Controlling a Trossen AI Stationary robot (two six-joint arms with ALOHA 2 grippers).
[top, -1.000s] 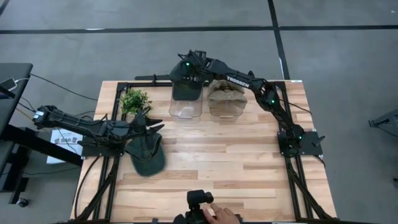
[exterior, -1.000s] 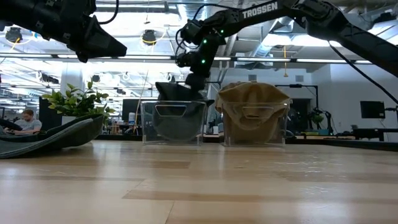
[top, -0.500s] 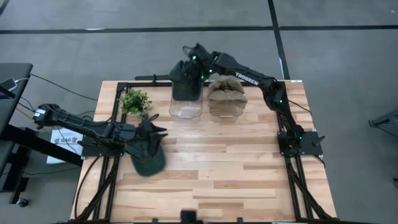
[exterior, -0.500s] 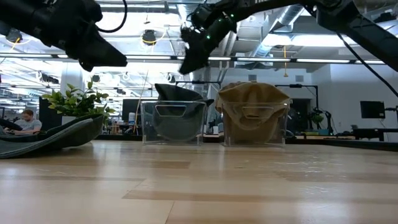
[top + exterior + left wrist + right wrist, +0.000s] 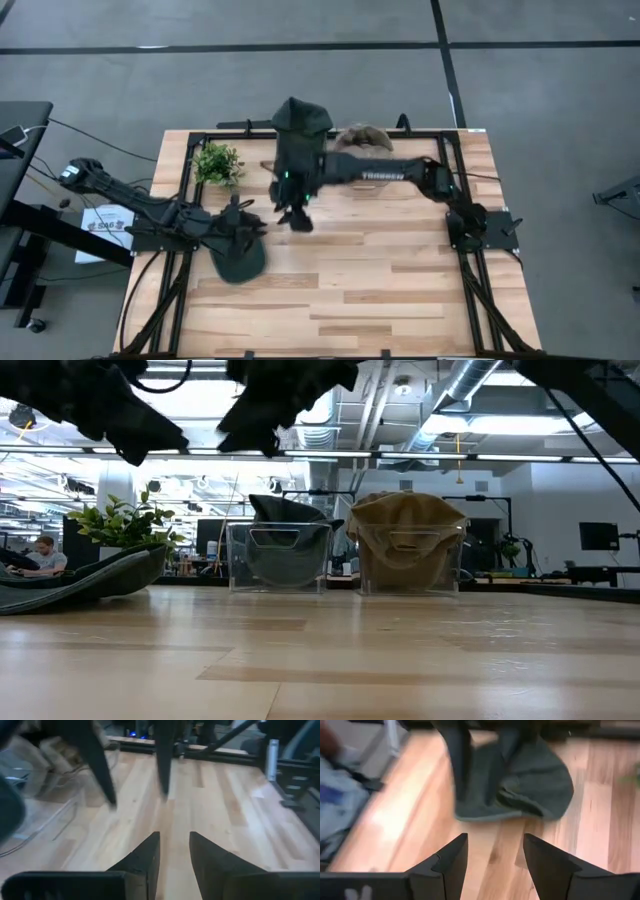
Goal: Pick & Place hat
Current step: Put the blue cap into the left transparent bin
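Observation:
A dark green hat lies flat on the table near its left edge; it also shows in the low view and the right wrist view. My left gripper hovers open just above its far side, clear of it. My right gripper is open and empty, raised over the table a little to the right of the left gripper. A second dark green hat sits in a clear bin at the far edge. A tan hat fills the bin beside it.
A small potted plant stands at the far left of the table. The two clear bins stand side by side at the far edge. Bare wood covers the middle and right of the table. A person sits far off in the room.
My right gripper has moved away from the dark hat in the far bin and swung toward the near-left, ending close to my left gripper. That hat stays in the bin. My left gripper has drifted a little toward the near edge, over the hat on the table.

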